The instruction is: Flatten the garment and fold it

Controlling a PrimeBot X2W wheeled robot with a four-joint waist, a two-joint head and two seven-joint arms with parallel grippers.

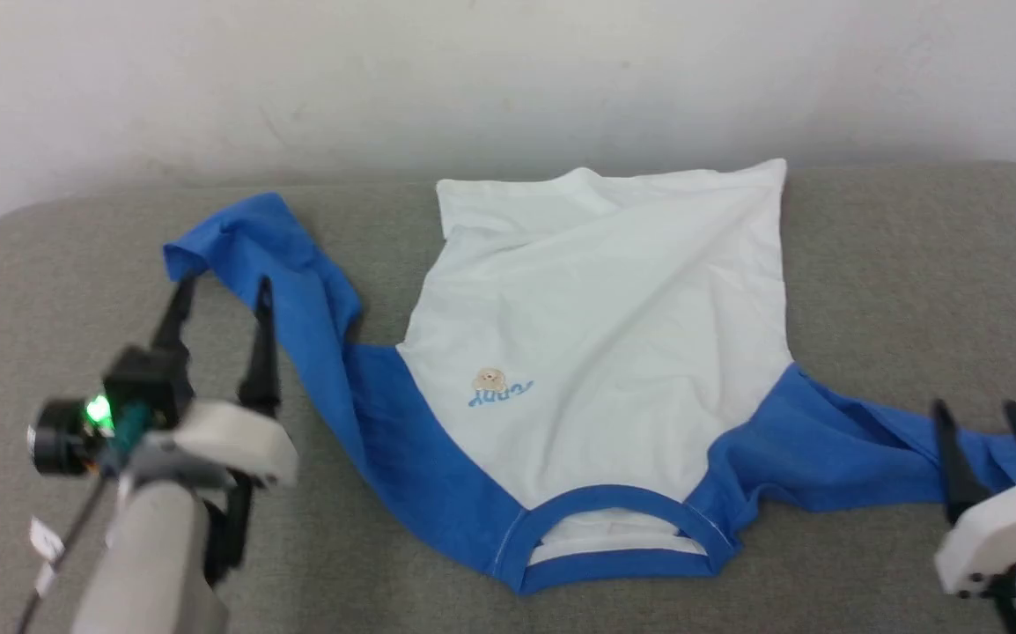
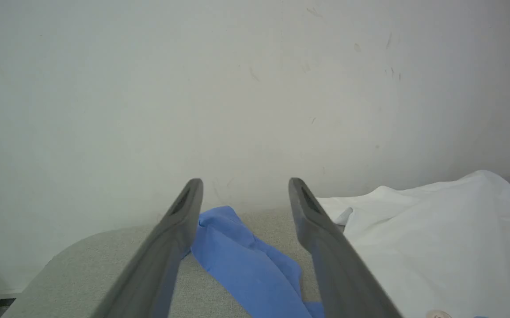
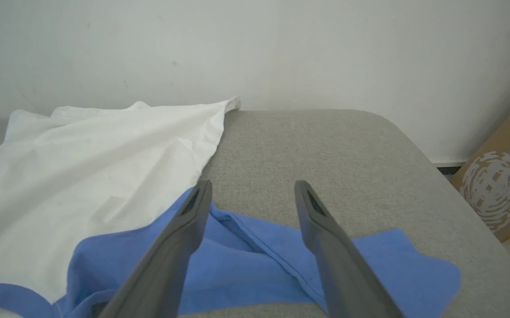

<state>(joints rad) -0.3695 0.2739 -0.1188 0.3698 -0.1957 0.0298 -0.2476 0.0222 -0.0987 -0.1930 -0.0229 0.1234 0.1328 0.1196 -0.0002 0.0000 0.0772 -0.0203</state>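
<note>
We saw the shirt (image 1: 605,308) spread face-up on the bench (image 1: 913,246), collar nearest us. Blue lettering (image 1: 501,394) beside its bear (image 1: 489,379) lay upside down, too small to read. The left end effector (image 1: 224,283) and right end effector (image 1: 975,406) gaped apart, empty, one at each side of the shirt.

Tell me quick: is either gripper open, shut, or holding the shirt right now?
Left gripper: jaws open, holding nothing, by one blue sleeve of the shirt.
Right gripper: jaws open, holding nothing, over the other sleeve.
</note>
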